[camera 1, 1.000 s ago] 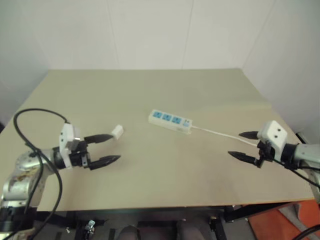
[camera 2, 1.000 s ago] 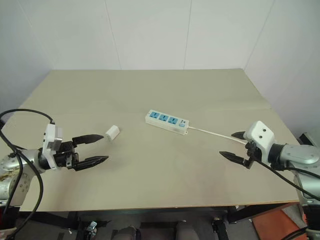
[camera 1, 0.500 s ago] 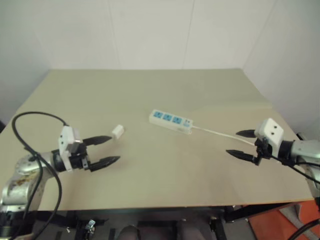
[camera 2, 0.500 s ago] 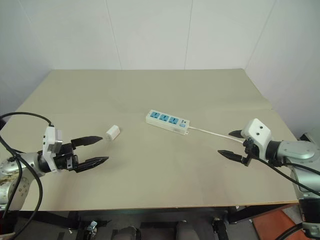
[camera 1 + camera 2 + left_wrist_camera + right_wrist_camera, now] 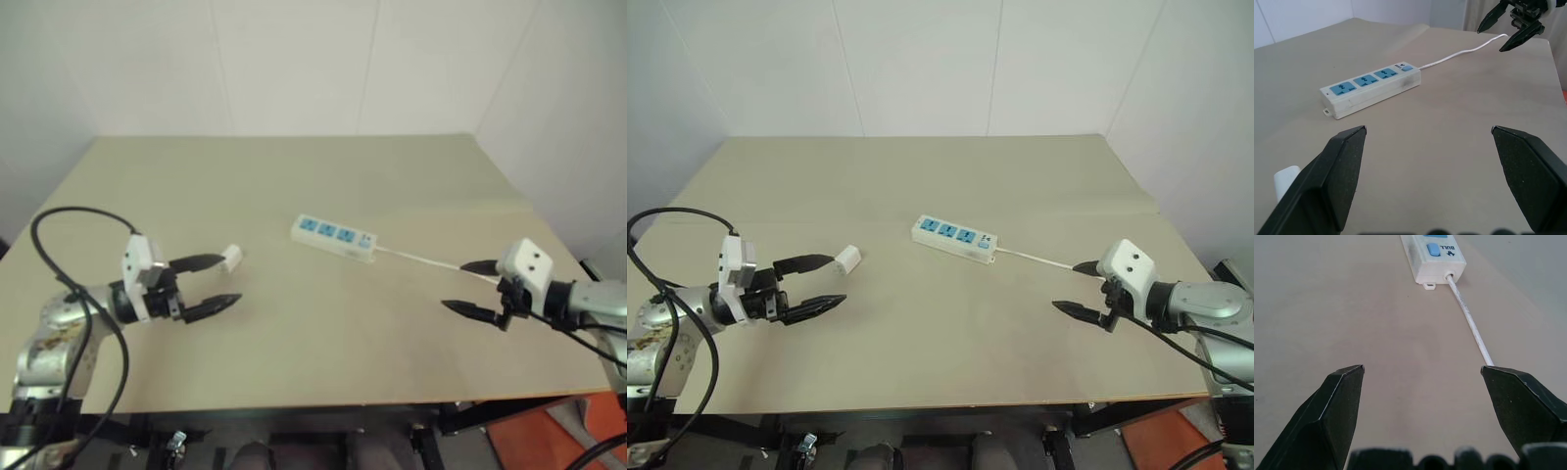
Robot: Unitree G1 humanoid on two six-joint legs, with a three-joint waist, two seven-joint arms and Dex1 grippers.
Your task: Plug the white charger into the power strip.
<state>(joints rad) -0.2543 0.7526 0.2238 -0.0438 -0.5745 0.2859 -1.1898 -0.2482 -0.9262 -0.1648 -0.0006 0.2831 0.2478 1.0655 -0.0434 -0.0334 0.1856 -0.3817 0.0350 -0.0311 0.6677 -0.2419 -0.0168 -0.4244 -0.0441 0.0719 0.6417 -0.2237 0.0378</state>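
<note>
table: beige, matte top | walls: white, panelled, behind and at right

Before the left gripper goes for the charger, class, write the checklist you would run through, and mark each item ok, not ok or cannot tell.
1. Left gripper open and empty: ok.
2. Charger free on the table, apart from the strip: ok.
3. Charger between the left fingers: not ok; it lies just past the tip of one finger.
4. Power strip lying flat, blue sockets facing up and unoccupied: ok.
5. Right gripper open and clear of the strip: ok; it sits by the cord, well away from the sockets.
6. Which way the charger's prongs point: cannot tell.
</note>
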